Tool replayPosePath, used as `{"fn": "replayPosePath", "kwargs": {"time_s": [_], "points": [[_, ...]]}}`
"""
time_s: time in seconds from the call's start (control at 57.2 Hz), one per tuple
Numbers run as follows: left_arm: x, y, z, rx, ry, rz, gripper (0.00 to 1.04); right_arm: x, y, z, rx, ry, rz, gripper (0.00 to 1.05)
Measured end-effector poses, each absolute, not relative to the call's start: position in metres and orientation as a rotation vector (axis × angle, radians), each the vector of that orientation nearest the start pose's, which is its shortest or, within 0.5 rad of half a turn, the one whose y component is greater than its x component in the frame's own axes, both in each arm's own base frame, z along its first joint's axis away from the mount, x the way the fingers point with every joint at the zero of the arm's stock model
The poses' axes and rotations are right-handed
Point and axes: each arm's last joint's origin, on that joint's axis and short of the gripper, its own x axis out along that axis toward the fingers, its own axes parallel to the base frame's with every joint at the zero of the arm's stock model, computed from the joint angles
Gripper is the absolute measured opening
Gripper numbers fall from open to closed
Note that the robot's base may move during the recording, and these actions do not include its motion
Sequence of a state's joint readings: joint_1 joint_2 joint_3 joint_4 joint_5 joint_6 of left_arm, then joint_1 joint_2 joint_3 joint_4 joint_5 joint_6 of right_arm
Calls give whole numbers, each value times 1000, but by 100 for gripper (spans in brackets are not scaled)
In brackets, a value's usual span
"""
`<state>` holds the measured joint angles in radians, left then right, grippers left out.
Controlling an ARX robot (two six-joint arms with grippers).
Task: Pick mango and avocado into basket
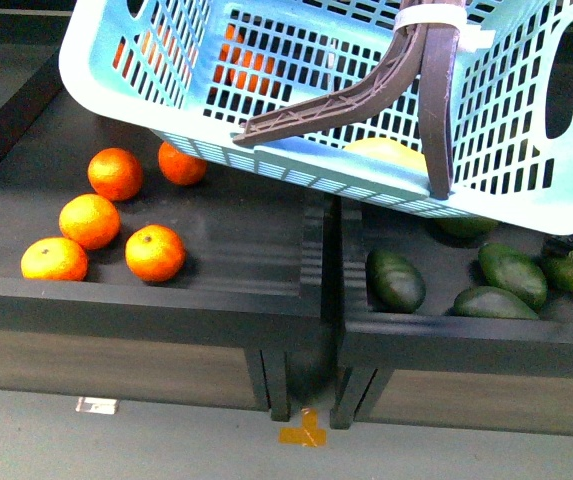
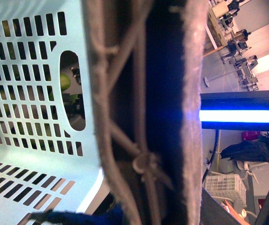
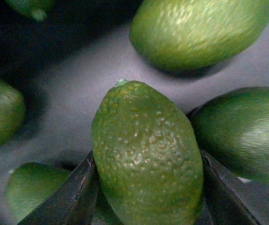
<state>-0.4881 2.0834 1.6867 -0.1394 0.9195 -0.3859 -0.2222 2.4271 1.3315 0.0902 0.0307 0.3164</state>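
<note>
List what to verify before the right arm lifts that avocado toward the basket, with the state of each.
1. Right pincer on the avocado: fingers sit against both its sides. Ok.
2. Neighbouring avocado free of the grasp: it lies right beside one finger; contact unclear. Cannot tell.
3. Mango in the basket: yellow fruit shows over the near rim. Ok.
4. Left pincer's hold on the handle: handle fills the left wrist view, pincer hidden. Cannot tell.
5. Basket mouth open to the avocado's path: basket hangs tilted above the trays, mouth only partly in view. Cannot tell.
</note>
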Motion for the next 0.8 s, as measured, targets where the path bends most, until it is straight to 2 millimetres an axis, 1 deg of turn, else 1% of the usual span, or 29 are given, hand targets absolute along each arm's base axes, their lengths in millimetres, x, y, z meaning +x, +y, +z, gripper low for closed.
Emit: {"fn": "replayPosePath", "kwargs": {"time_s": [0.017, 0.052, 0.07, 0.105, 0.122, 0.157, 0.175, 0.192, 0.21, 0.245, 0.262, 0.297, 0.314, 0.349, 0.367, 0.402, 0.437, 0.454, 0.472, 0.524, 0.541, 0.559, 0.594, 0.629, 0.646, 0.664, 0.699, 0.769, 0.803], "points": [[406, -242, 250, -436, 829, -1249, 11, 425, -99, 13, 396, 941, -394, 53], [406, -242, 250, -436, 829, -1249, 11, 424, -101, 22, 411, 920, -396, 53], [406, -242, 251, -436, 829, -1250, 11, 422, -103, 33, 425, 898, -397, 53], [406, -242, 251, -436, 829, -1250, 11, 421, -104, 44, 431, 874, -399, 53], [406, -242, 251, -436, 829, -1250, 11, 419, -106, 55, 434, 845, -402, 53], [406, -242, 250, -436, 829, -1249, 11, 418, -108, 68, 440, 814, -405, 53], [406, -242, 250, -436, 829, -1249, 11, 416, -109, 81, 449, 782, -407, 53], [406, -242, 250, -436, 829, -1249, 11, 415, -110, 87, 454, 768, -408, 53], [406, -242, 250, -436, 829, -1249, 11, 412, -111, 100, 460, 736, -407, 53], [406, -242, 250, -436, 829, -1249, 11, 410, -111, 114, 459, 702, -406, 53], [406, -242, 251, -436, 829, -1249, 11, 407, -110, 128, 459, 667, -404, 53], [406, -242, 250, -436, 829, -1249, 11, 403, -109, 142, 469, 633, -400, 53], [406, -242, 250, -436, 829, -1249, 11, 400, -108, 156, 482, 604, -384, 53], [406, -242, 250, -436, 829, -1249, 11, 396, -106, 169, 497, 577, -365, 53], [406, -242, 250, -436, 829, -1249, 11, 392, -103, 183, 508, 549, -342, 53], [406, -242, 250, -436, 829, -1248, 11, 386, -96, 204, 520, 508, -307, 53], [406, -242, 250, -436, 829, -1248, 11, 382, -91, 216, 534, 484, -281, 53], [406, -242, 250, -436, 829, -1249, 11, 377, -85, 229, 544, 460, -251, 53], [406, -242, 251, -436, 829, -1249, 11, 375, -81, 235, 548, 449, -236, 53], [406, -242, 251, -436, 829, -1249, 11, 364, -58, 268, 565, 397, -142, 53], [406, -242, 250, -436, 829, -1249, 11, 359, -44, 279, 571, 383, -89, 53], [406, -242, 250, -436, 829, -1249, 11, 357, -34, 285, 573, 379, -59, 53], [406, -242, 250, -436, 829, -1249, 11, 353, -15, 292, 566, 380, -13, 53], [406, -242, 250, -436, 829, -1249, 11, 352, 3, 293, 561, 396, 23, 53], [406, -242, 251, -436, 829, -1250, 11, 352, 7, 293, 561, 401, 32, 53], [406, -242, 251, -437, 830, -1250, 11, 353, 20, 290, 552, 419, 52, 53], [406, -242, 251, -437, 830, -1251, 11, 355, 33, 284, 543, 441, 66, 53], [406, -242, 251, -436, 829, -1250, 11, 359, 53, 269, 524, 492, 76, 53], [406, -242, 251, -436, 829, -1250, 11, 360, 59, 264, 515, 505, 71, 53]]}}
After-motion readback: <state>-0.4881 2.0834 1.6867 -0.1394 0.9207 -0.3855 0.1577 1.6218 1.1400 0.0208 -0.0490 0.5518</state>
